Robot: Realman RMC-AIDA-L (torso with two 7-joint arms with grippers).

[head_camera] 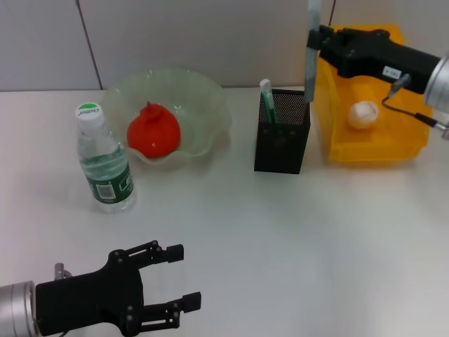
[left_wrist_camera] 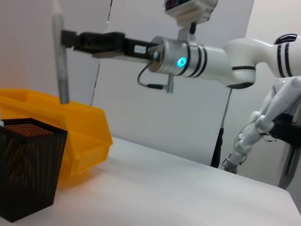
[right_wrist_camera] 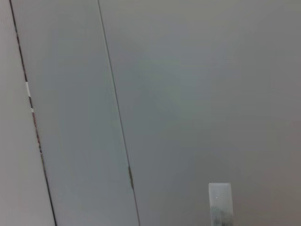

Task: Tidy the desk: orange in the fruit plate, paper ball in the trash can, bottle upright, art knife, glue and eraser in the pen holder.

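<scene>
Left hand (head_camera: 184, 278) hovers open above bare table; right hand (head_camera: 316, 41) grips art knife (head_camera: 311, 49) above pen holder (head_camera: 282, 132) rim.

Pen holder (head_camera: 281, 140): black metal mesh, matt. Trash can (head_camera: 393, 144), just beside it: glossy yellow plastic. Fruit plate (head_camera: 210, 105): translucent, smooth. Bottle (head_camera: 105, 165): clear plastic. Paper ball (head_camera: 363, 114): crumpled white paper. Table (head_camera: 295, 239): smooth, matt white.

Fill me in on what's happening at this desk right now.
The right gripper holds the grey art knife upright above the pen holder, not yet inside. The orange sits in the fruit plate, the paper ball in the trash can, and the bottle stands upright. The left gripper hovers open near the desk's front.
</scene>
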